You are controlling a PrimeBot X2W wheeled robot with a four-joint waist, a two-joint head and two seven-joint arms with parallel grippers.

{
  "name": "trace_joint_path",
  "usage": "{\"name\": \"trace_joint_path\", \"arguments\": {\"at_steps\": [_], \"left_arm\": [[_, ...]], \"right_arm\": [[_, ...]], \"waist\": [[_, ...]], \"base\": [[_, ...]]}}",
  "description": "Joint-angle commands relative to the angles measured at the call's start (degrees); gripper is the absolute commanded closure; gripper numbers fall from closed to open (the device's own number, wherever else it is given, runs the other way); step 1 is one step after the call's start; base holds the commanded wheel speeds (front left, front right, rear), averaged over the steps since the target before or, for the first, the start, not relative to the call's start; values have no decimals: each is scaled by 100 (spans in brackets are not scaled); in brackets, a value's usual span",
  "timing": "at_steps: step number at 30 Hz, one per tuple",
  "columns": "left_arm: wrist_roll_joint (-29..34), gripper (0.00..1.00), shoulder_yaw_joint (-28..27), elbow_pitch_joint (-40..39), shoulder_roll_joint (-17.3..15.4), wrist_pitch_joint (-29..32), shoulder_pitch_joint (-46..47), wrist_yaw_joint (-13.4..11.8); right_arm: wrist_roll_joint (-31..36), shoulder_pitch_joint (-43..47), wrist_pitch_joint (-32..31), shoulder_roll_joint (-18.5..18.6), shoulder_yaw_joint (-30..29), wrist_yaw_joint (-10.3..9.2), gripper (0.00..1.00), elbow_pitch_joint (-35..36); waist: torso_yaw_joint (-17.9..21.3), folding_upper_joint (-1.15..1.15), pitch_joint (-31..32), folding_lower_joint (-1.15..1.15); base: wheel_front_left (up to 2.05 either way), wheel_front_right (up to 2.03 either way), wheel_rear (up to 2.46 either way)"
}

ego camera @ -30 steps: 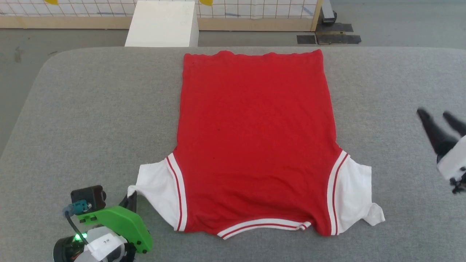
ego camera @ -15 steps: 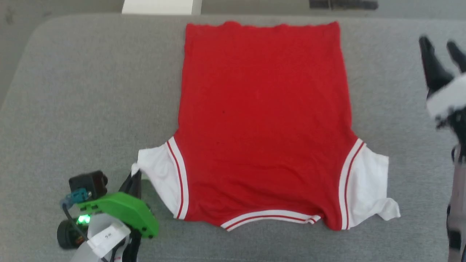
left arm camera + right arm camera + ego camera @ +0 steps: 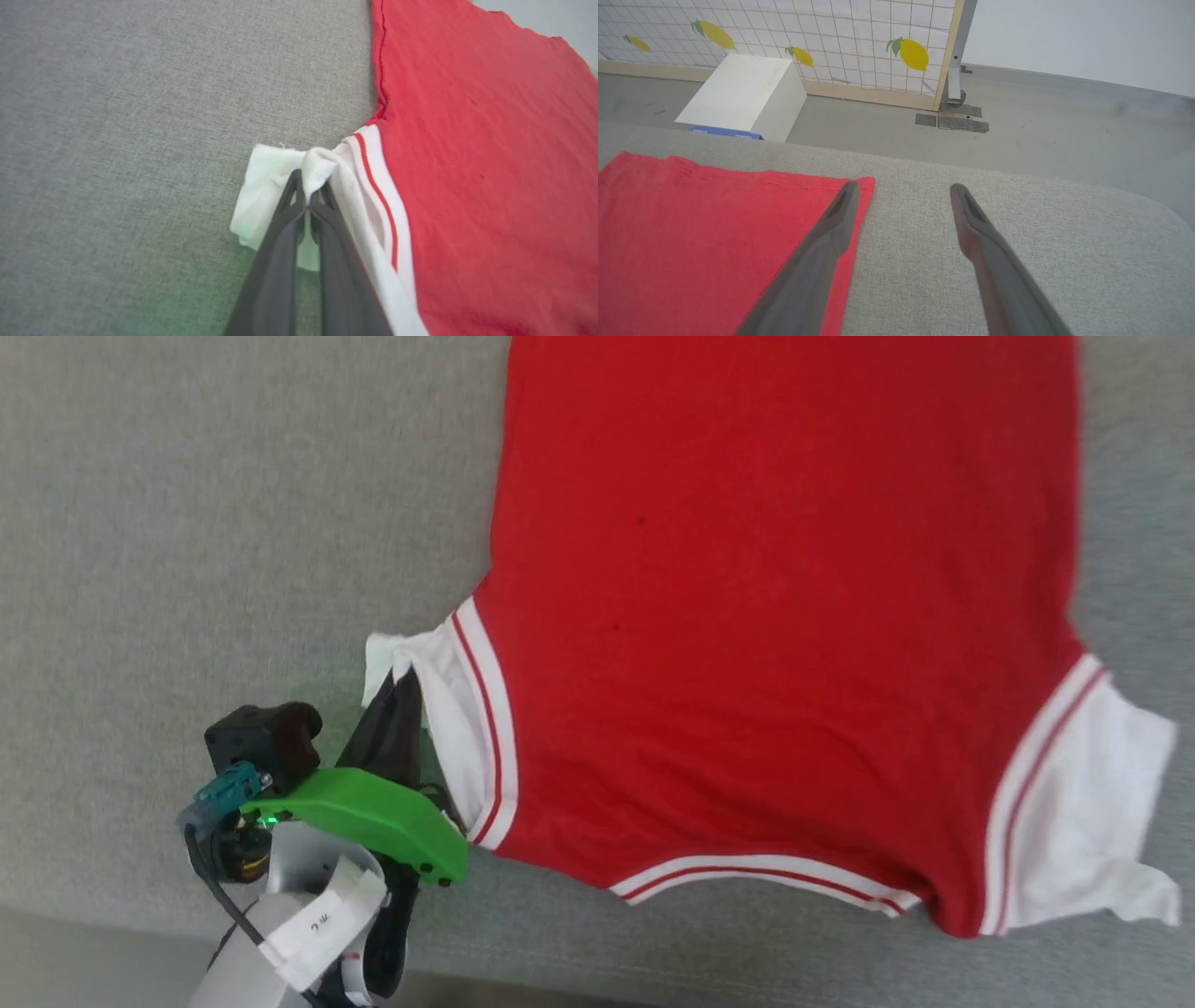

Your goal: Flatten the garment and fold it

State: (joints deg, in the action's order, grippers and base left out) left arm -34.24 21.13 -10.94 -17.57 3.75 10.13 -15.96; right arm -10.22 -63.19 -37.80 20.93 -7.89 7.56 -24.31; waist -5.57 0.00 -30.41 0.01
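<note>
The garment (image 3: 784,607), a red shirt with white sleeves and red-and-white striped trim, lies spread flat on the grey padded table (image 3: 187,523), plain red side up, collar toward me. My left gripper (image 3: 403,679) is shut on the edge of the white left sleeve (image 3: 266,182), which is bunched and lifted at the fingertips. In the left wrist view, the left gripper (image 3: 307,184) pinches that cloth fold. My right gripper (image 3: 901,189) stands open above the table, just off the far right corner of the garment (image 3: 705,224), with nothing between its fingers.
Beyond the table's far edge lies grey floor with a white box (image 3: 742,98) on it. Behind that stands a tiled panel with lemon prints (image 3: 831,37) and a metal post (image 3: 957,60). The table's near edge (image 3: 112,933) runs close under my left arm.
The head camera has tilted down and moved closer, so the whole picture shifted. My left gripper still holds the sleeve, now folded further in toward the body. The right gripper has left the head view.
</note>
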Motion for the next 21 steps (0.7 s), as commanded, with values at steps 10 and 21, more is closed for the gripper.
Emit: {"name": "trace_joint_path", "arguments": {"at_steps": [10,21], "left_arm": [[223,100,56,-688,35,-171,-35,-204],[314,100,148,-945,1,-110,-23,-258]], "right_arm": [[509,-1117,-1343,410,654,-8,0,-384],[350,-1133,-2365,486,1105,-8,0,-433]], "waist": [[-943,0,-1552,-1],[-829,0,-1726,-1]], "base": [[0,0,0],[0,0,0]]}}
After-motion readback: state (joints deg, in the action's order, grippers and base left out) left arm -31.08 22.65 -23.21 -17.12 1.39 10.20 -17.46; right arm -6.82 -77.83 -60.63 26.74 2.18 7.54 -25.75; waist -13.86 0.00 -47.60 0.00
